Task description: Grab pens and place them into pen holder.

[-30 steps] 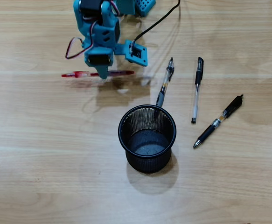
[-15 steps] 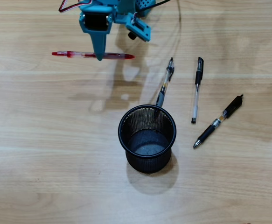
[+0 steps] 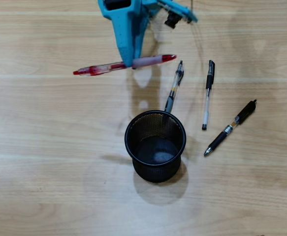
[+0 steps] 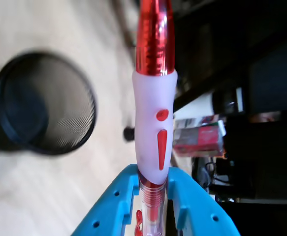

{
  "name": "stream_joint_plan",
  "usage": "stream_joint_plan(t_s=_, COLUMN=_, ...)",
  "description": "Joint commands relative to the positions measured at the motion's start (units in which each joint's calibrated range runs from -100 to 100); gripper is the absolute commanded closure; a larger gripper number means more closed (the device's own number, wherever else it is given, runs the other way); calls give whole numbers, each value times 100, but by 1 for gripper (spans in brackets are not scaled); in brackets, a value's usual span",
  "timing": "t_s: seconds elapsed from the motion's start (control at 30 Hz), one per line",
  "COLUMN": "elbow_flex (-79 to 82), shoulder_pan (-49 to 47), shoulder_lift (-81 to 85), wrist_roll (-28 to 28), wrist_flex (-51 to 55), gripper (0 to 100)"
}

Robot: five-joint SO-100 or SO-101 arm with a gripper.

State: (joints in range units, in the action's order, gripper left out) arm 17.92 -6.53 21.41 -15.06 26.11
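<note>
Gripping red pen, tool cut off; holder prob. blurred.

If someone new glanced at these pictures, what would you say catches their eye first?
Most likely the red pen clamped crosswise in the blue gripper near the top of the overhead view; it fills the middle of the wrist view. Next, the black mesh holder standing empty mid-table. Three more pens lie on the wood to its upper right.
</note>
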Motion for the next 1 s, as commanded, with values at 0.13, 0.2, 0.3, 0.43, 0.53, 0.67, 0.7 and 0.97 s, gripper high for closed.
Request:
stream_joint_plan(t_s=0.13, elbow_flex=-263, shoulder_pan=-38, shoulder_lift=182, wrist_roll=-1138, wrist_flex=-1258, gripper=98)
stream_joint_plan(t_s=0.2, elbow_flex=-263, shoulder_pan=-102, shoulder_lift=80, wrist_roll=-1452, wrist_flex=-1395, gripper=98)
stream_joint_plan(t_s=0.3, elbow_flex=-290, shoulder_pan=-120, shoulder_lift=-226, wrist_roll=-1903, wrist_flex=-1951, gripper=98)
stream_joint_plan(t_s=0.43, elbow_flex=-254, shoulder_pan=-285, shoulder_lift=-702, wrist_roll=-2285, wrist_flex=-2953, gripper=98)
stream_joint_plan(t_s=0.53, elbow_flex=-254, shoulder_pan=-358, shoulder_lift=-1067, wrist_roll=-2552, wrist_flex=-3481, gripper=98)
stream_joint_plan(t_s=0.67, elbow_flex=-245, shoulder_pan=-486, shoulder_lift=-1491, wrist_roll=-2892, wrist_flex=-3846, gripper=98)
stream_joint_plan(t_s=0.7, elbow_flex=-245, shoulder_pan=-495, shoulder_lift=-1568, wrist_roll=-2955, wrist_flex=-3846, gripper=98)
stream_joint_plan(t_s=0.97, elbow_flex=334, shoulder_pan=-669, shoulder_lift=-1958, wrist_roll=-3636, wrist_flex=-3846, gripper=98)
